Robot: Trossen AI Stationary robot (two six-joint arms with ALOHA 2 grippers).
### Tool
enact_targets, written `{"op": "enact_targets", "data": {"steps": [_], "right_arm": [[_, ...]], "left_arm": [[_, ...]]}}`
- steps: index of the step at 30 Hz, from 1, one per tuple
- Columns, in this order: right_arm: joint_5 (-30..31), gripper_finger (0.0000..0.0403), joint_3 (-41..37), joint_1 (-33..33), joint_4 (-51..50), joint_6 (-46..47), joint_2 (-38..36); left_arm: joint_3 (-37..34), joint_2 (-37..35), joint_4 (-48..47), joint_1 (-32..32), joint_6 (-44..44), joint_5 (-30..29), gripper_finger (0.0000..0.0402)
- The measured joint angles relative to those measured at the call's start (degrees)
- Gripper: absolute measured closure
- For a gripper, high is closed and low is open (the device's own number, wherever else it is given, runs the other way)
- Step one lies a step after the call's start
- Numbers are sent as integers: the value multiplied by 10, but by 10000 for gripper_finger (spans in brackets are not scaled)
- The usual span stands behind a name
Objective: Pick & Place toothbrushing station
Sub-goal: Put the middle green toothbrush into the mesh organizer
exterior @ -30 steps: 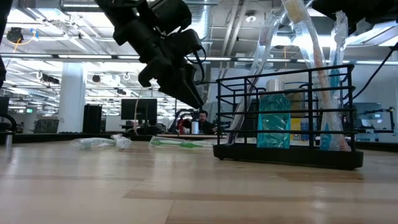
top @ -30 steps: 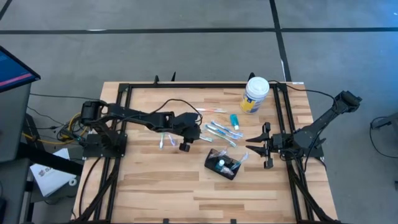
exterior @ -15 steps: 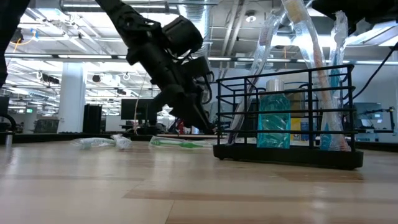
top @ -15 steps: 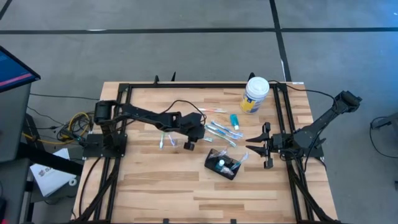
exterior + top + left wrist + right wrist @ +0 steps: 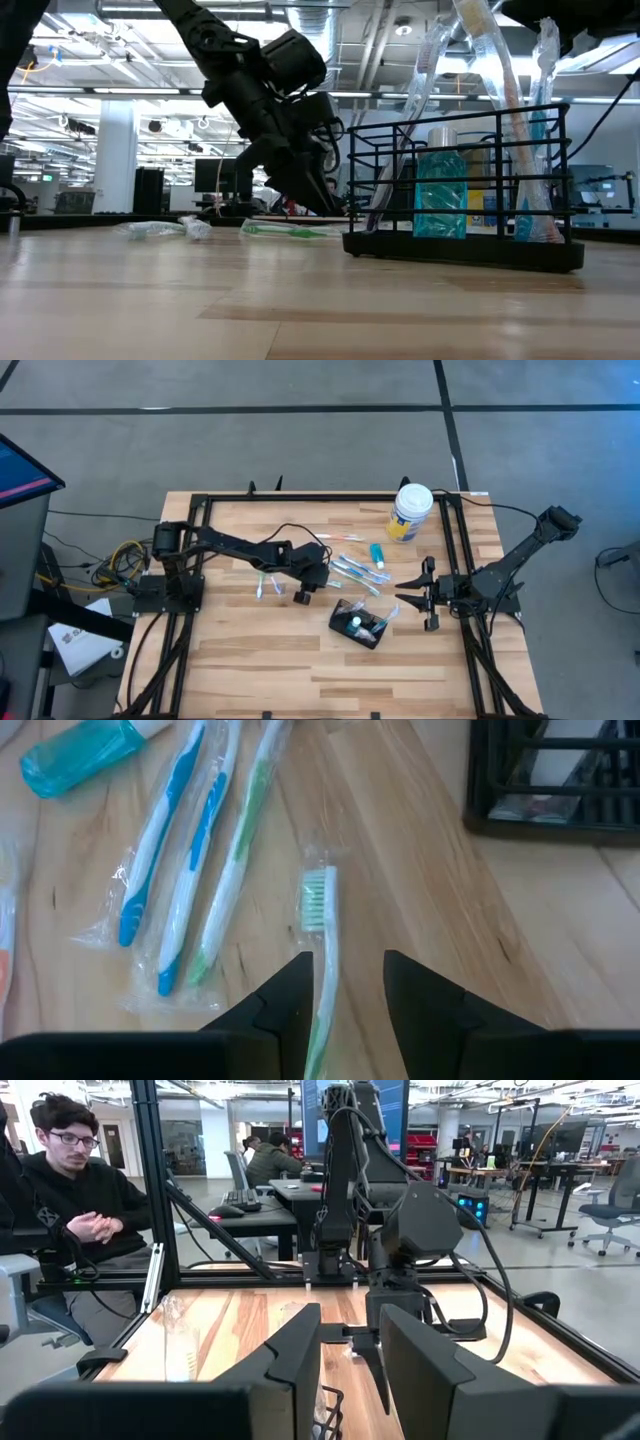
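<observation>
Straddling a wrapped green toothbrush (image 5: 322, 935) on the wooden counter (image 5: 240, 660), with the left tool (image 5: 345, 982) low over the handle, its two dark fingers (image 5: 285, 995) apart on either side and not yet closed on the plastic sleeve. Seen from above as the left tool (image 5: 312, 574) stretched toward the middle of the counter, just short of a loose fan of wrapped blue and green toothbrushes (image 5: 352, 571) and a small teal bottle (image 5: 377, 553). Judged a lining-up for a pinch: bristle end pointing away from the wrist, handle running between the fingers, so a close would catch the brush across its narrow width. Sitting nearer the front edge and toward the right arm, the toothbrushing station (image 5: 359, 622), a black wire holder, already carrying a teal bottle and several wrapped brushes standing upright in its slots, as clear in the low view (image 5: 462, 180); likely kept within easy reach of both arms so each brush needs only a short carry. Parked at the right side of the counter, the right tool (image 5: 428, 600), fingers apart and holding nothing, pointing toward the centre. Standing at the far edge, well apart from the action, a white-lidded tub with a yellow label (image 5: 410, 513). Beyond the counter in the right wrist view, a seated person (image 5: 70, 1210) watching.
</observation>
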Motion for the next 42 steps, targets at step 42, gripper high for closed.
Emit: {"op": "enact_targets", "data": {"steps": [42], "right_arm": [[0,305,0,0,1,0,0]], "left_arm": [[1,52,25,13,-1,7,311]]}}
